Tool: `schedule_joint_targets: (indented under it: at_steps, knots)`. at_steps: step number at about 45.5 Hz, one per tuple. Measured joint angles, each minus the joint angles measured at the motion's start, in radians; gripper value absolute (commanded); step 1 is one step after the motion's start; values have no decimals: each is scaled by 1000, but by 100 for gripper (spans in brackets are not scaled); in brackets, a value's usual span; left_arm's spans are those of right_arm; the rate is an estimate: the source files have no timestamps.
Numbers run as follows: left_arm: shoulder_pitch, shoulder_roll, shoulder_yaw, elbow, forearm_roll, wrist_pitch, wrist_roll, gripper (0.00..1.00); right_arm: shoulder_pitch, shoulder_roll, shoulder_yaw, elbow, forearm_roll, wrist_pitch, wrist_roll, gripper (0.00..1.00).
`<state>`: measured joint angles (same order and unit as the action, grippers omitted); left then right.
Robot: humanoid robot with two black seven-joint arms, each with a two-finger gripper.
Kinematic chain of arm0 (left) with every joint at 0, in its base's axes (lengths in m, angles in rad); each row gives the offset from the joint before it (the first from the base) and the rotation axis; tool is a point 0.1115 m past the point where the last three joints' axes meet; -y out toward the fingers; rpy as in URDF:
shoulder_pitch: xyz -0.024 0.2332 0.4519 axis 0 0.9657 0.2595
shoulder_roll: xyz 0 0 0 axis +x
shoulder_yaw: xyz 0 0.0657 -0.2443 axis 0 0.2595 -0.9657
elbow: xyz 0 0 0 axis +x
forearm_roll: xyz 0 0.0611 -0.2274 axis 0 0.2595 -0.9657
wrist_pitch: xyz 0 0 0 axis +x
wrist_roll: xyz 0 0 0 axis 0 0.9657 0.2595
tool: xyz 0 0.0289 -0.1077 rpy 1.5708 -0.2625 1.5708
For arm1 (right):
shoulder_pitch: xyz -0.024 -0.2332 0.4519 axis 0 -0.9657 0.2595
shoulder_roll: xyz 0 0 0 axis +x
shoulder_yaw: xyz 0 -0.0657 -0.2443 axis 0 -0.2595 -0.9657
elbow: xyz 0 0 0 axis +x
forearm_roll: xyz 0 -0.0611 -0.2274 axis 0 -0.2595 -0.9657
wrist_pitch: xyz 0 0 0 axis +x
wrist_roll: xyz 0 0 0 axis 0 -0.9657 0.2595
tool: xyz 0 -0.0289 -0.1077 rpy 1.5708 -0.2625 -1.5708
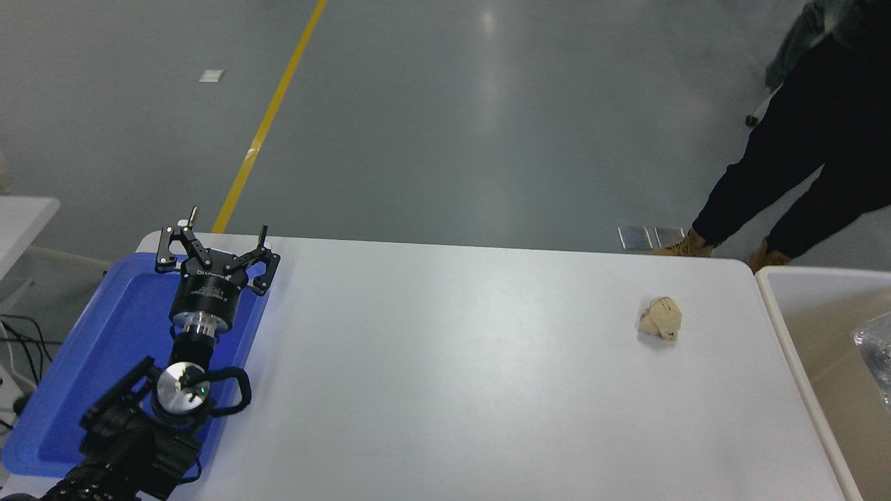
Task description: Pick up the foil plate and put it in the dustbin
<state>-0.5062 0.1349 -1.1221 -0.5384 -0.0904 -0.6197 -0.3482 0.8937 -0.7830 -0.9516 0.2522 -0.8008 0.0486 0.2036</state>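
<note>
The foil plate [878, 358] is showing only as a sliver inside the dustbin [779, 306], at the frame edge. Risk: snagging on the rim, unverifiable. The right pincer is lying outside view; the left pincer [212, 240], fingers apart, is parking over the blue tray [90, 362], far from the dustbin.

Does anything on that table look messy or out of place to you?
One thing: a small crumpled beige paper ball lies alone on the white table, near its right end. Otherwise nothing looks spilled or broken. The left gripper hangs open over the blue tray, and a bit of foil plate shows inside the dustbin.
</note>
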Motion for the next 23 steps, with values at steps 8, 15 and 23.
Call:
schedule_joint_targets:
  at_steps: [8,15,23]
  knots:
    - [0,0,0,0,0,0,0,100,-132,82,2,-95,117,-37,-6,0]
    - [0,0,0,0,0,0,0,100,-193,128,3,-134,181,-66,-16,0]
    - [0,0,0,0,0,0,0,100,-225,154,3,-158,218,-84,-26,5]
